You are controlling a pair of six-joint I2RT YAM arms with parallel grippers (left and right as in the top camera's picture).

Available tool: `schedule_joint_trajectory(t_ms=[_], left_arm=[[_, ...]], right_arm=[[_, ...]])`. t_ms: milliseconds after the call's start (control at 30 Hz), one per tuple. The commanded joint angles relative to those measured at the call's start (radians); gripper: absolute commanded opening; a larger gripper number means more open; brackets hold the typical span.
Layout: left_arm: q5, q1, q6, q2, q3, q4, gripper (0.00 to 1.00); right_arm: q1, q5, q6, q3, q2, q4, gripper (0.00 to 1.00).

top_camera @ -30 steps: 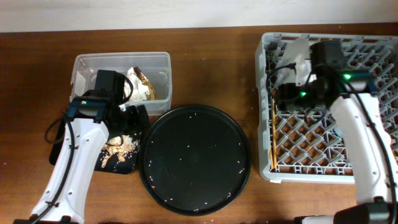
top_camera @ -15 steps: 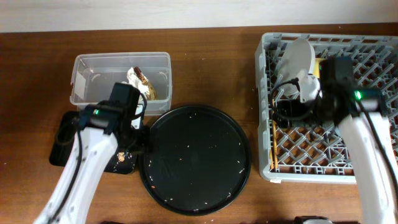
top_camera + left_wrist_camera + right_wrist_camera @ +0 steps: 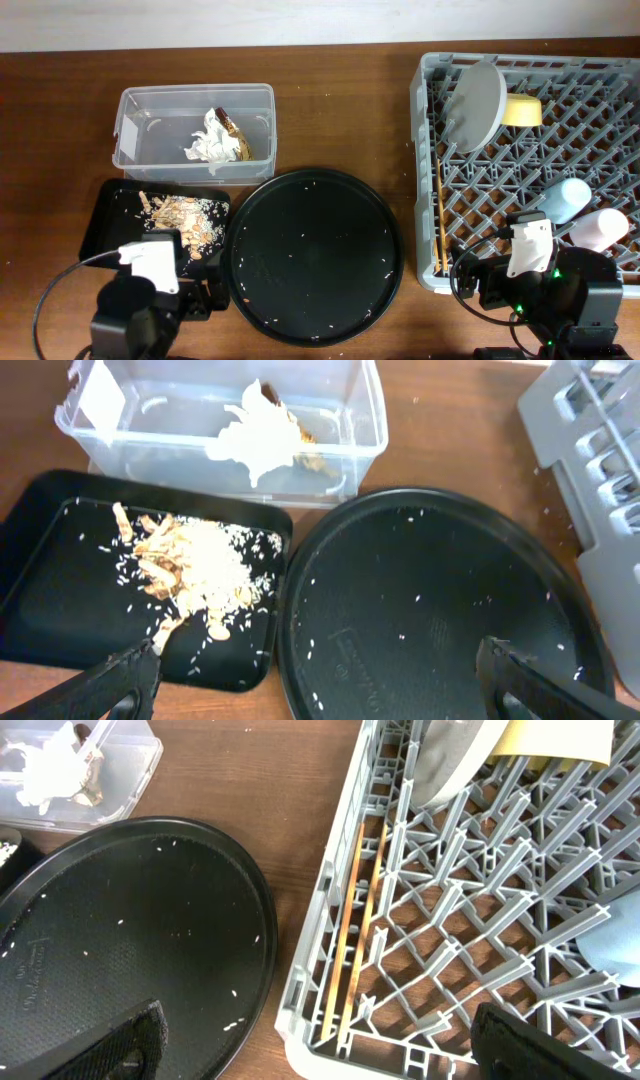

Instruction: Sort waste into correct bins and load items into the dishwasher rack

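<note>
Withdrawing arms: both now sit back at the tabletop's near edge.
Left gripper [image 3: 320, 685]: jaws spread wide, empty.
Right gripper [image 3: 325, 1050]: likewise wide and empty.
Waste: napkins [image 3: 212, 146] in clear tub [image 3: 135, 120], scraps [image 3: 180, 214] in black tray [image 3: 108, 200], left side.
Rack [image 3: 530, 62], right edge: plate [image 3: 477, 103], bowl [image 3: 522, 110], cups [image 3: 565, 198], chopsticks [image 3: 441, 215] loaded; the task looks complete.

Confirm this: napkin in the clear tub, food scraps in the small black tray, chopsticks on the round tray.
Wrong on the chopsticks: they lie in the rack, along its left wall, as the right wrist view shows. The napkin and scraps are as stated.
</note>
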State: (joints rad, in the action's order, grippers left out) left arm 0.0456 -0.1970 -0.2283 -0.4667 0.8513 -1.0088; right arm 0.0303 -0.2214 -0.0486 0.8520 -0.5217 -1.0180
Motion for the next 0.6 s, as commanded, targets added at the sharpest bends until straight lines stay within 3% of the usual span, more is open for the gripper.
schedule_joint_trajectory(t_ms=[0, 367, 500, 567], left_arm=[[0.011, -0.003, -0.01, 0.008, -0.011, 0.0, 0.99], [0.011, -0.003, -0.01, 0.008, -0.011, -0.002, 0.99], [0.011, -0.003, -0.01, 0.008, -0.011, -0.002, 0.99], [0.011, -0.003, -0.01, 0.008, -0.011, -0.002, 0.99]], right_arm=[[0.005, 0.016, 0.004, -0.007, 0.0, 0.0, 0.98], [0.004, 0.016, 0.004, -0.011, 0.008, 0.001, 0.98], [0.002, 0.058, 0.0, -0.079, 0.101, 0.026, 0.98], [0.002, 0.058, 0.0, -0.177, 0.216, 0.133, 0.98]])
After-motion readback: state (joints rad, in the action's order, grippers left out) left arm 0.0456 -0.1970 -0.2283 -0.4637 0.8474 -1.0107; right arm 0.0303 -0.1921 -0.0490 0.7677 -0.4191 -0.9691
